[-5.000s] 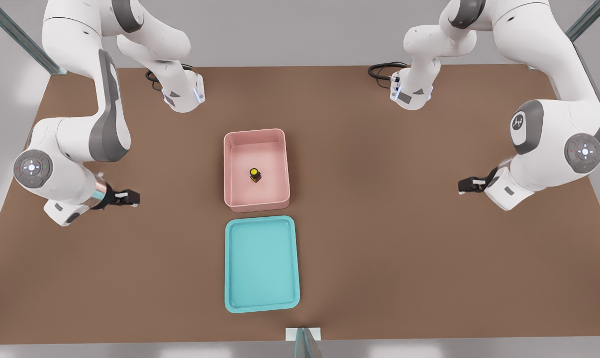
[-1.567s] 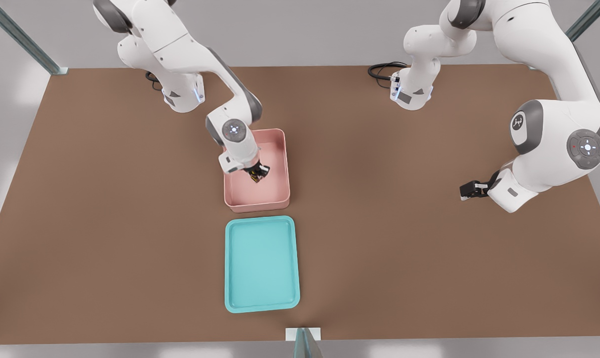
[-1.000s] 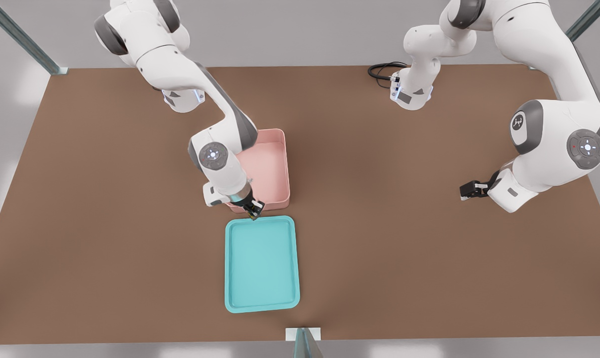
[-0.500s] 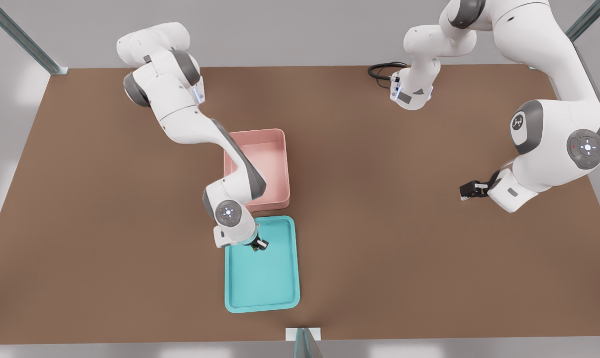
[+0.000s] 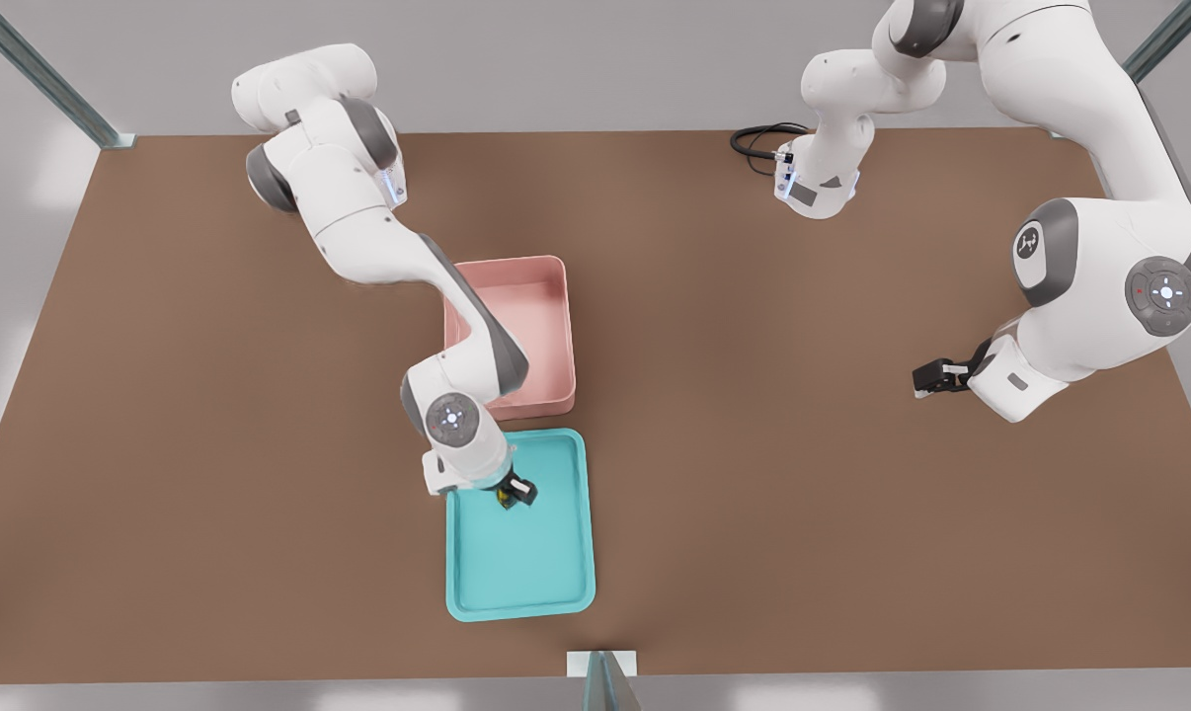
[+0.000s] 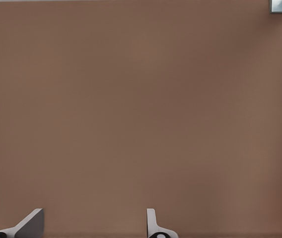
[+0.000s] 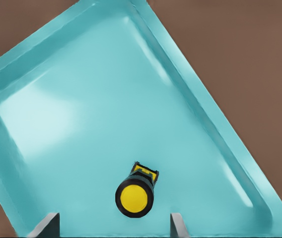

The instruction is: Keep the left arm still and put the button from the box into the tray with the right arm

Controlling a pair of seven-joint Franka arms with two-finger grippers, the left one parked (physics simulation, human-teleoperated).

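Tool (image 5: 510, 492) above the tray (image 5: 556, 583), fingers (image 7: 49, 224) spread apart, the button (image 7: 135, 192) between them, untouched.

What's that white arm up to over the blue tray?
The right arm is moving a tiny yellow button from the pink box into the teal tray. Its gripper hangs over the tray with fingers spread, and the button sits on the tray floor between them, apparently let go. The box looks empty.

Simulated robot lab: bare brown table (image 5: 852, 494), metal frame posts (image 5: 42, 74).
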